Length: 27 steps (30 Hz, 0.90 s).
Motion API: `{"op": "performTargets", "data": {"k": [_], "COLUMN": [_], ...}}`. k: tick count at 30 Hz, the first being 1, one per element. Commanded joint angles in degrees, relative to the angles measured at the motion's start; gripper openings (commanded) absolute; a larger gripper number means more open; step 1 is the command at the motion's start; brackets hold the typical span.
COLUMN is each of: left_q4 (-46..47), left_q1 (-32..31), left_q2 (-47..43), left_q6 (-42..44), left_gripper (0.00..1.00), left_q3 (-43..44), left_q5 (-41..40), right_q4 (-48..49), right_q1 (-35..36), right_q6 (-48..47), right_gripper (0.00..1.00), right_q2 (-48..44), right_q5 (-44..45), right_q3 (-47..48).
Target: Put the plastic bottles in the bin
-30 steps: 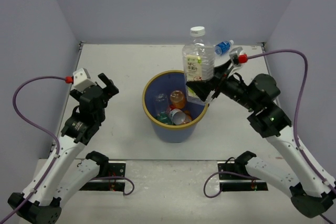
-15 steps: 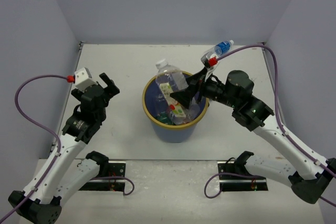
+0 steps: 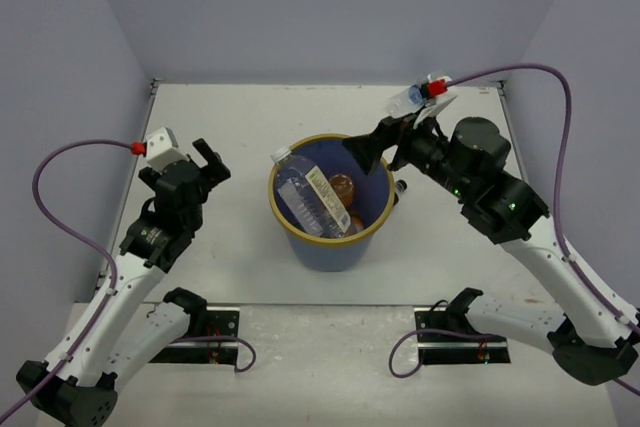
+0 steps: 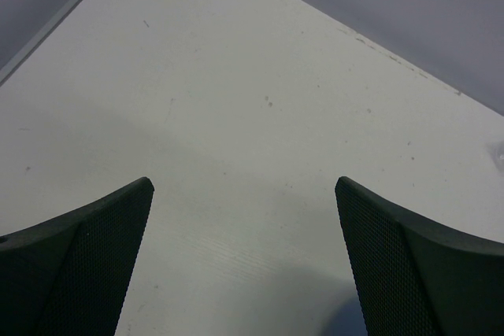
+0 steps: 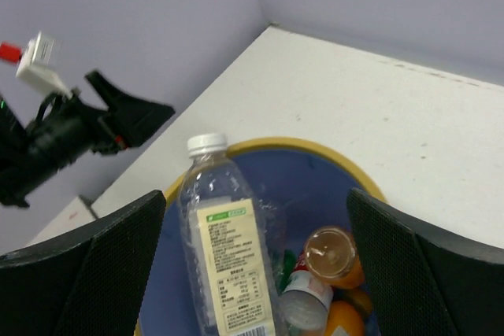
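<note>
From above, the right gripper (image 3: 372,147) hangs over the far side of the large round blue plastic bin (image 3: 330,247), its jaws spread wide and empty. The tall clear plastic bottle with white cap and green-and-white label (image 3: 312,199), held upright above the bin a second ago, now lies slanted inside it on the other bottles, beside an orange bottle (image 3: 342,185). A clear bottle with a blue label (image 3: 406,100) seems to remain on the white table (image 3: 230,117) behind that wrist, partly hidden, so the job looks nearly done. The left gripper (image 3: 205,162) hovers well apart from the bin.

The left wrist view shows only bare table between its wide-open fingers (image 4: 87,265).

The right wrist view looks down between parted jaws at the released bottle, its cap near the yellow-tan rim (image 5: 315,149).
</note>
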Motion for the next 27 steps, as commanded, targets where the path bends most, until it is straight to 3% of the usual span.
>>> {"op": "performTargets", "data": {"k": [1,5,16,27], "left_q4": [3.16,3.07,3.82,3.51], "left_q1": [0.42,0.41,0.42,0.42], "left_q2": [0.53,0.44,0.6,0.75], "left_q6": [1.36,1.27,1.7,1.89], "left_gripper": [1.0,1.0,1.0,1.0], "left_q3": [0.12,0.12,0.03,0.12], "left_q5": [1.03,0.69,3.17,2.99], "right_q4": [-8.59,-10.38,-13.88,-11.18], "right_q1": [-0.85,-8.76,-28.0,-32.03], "right_q6": [5.85,11.94,18.05,24.43], "right_gripper": [0.99,0.99,0.99,0.99], "right_q2": [1.46,-0.84,-0.93,3.72], "right_q5": [15.23,18.03,8.9,1.75], "right_q3": [10.1,7.79,-5.08,-16.09]}}
